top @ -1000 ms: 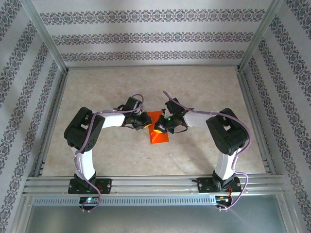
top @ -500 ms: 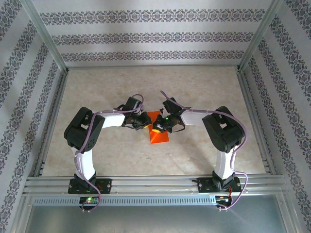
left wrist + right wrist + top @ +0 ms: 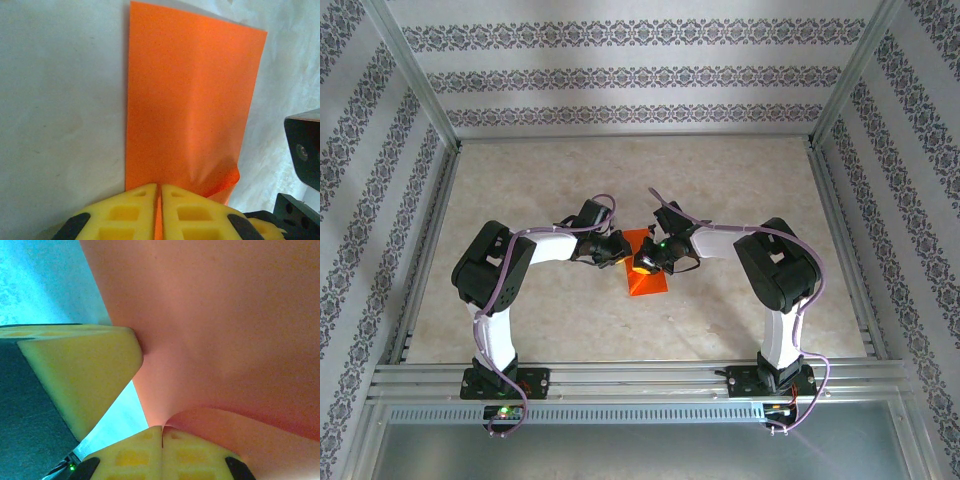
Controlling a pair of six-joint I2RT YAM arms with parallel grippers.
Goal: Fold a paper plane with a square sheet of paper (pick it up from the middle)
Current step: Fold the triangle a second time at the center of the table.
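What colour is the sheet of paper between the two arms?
The sheet of paper is plain bright orange-red, clearest in the left wrist view.

The pale marbled table is carrying the square sheet of paper, which is lying ahead of the left jaws and touching the right jaws.

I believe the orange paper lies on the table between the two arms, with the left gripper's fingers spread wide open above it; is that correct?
Not quite: the left wrist view shows the left gripper with its fingers shut together on the edge of the orange paper, not spread open. The paper does lie on the table between the two arms.
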